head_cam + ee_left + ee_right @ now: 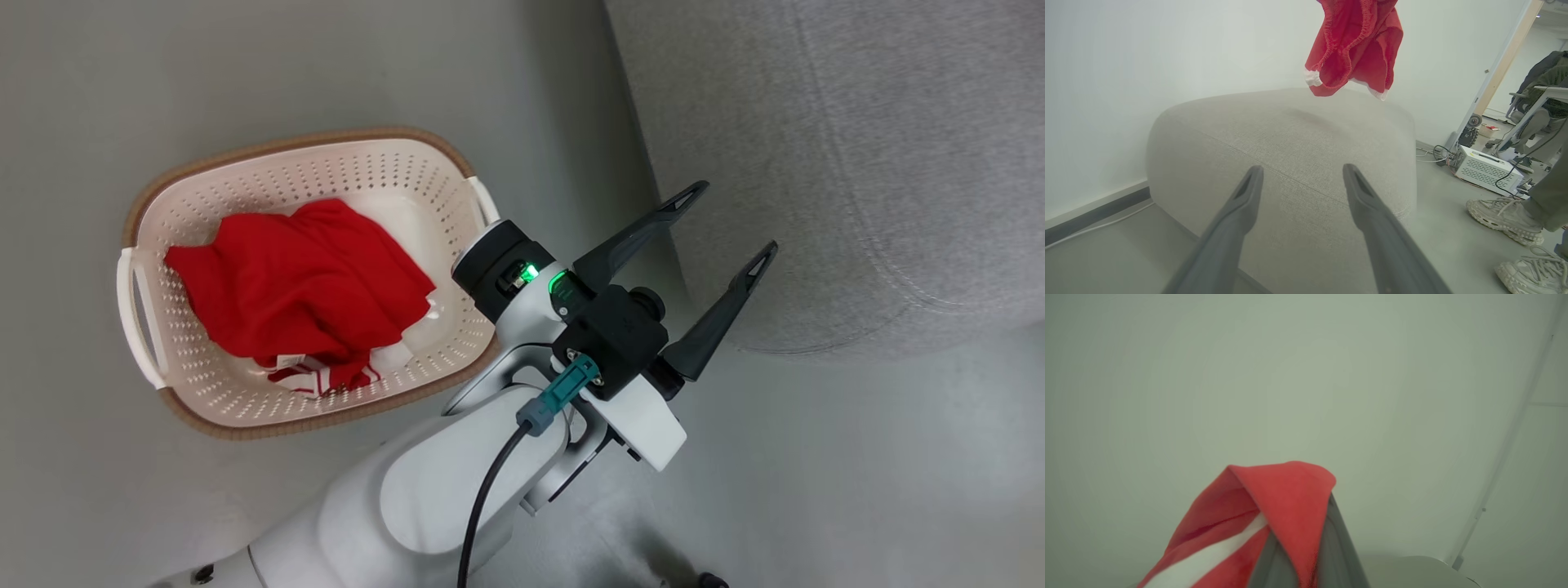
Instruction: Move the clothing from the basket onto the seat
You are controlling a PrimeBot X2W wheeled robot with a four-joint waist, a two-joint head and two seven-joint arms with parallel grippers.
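- The left gripper (731, 220) is standing wide open, its two long, dark, tapered fingers spreading in a V and holding nothing. A green light is glowing on the wrist behind them.
- The seat (857, 163) is lying straight ahead of those fingertips, near but not touching. It is a big light-grey block of coarse woven fabric with rounded corners and a stitched seam.
- The basket (286, 145) is sitting on the grey floor (82, 490) behind and to one side of the left gripper, just beside its round wrist joint. It is a rounded rectangle of cream plastic with hole-dotted walls, a brown woven-look rim and a white handle at each end.
- The basket garment (302, 286) is lying crumpled inside. It is soft bright-red cloth, with white stripes and a small white tag showing at the edge nearer the arm.
- The right gripper (1302, 539) is pinching the hanging garment (1282, 490). Its grey fingers are sitting close together, with red cloth and a white stripe draping over and between them, and a plain pale wall (1306, 375) is facing them.
- In the left wrist view the same garment is dangling above and ahead of the open fingers, over the seat's top and apart from it, showing a gathered elastic hem and white trim.
- To the right of those fingers, a person's pale laced shoes (1502, 218) are standing on the floor near a white vented box (1488, 169) with cables.
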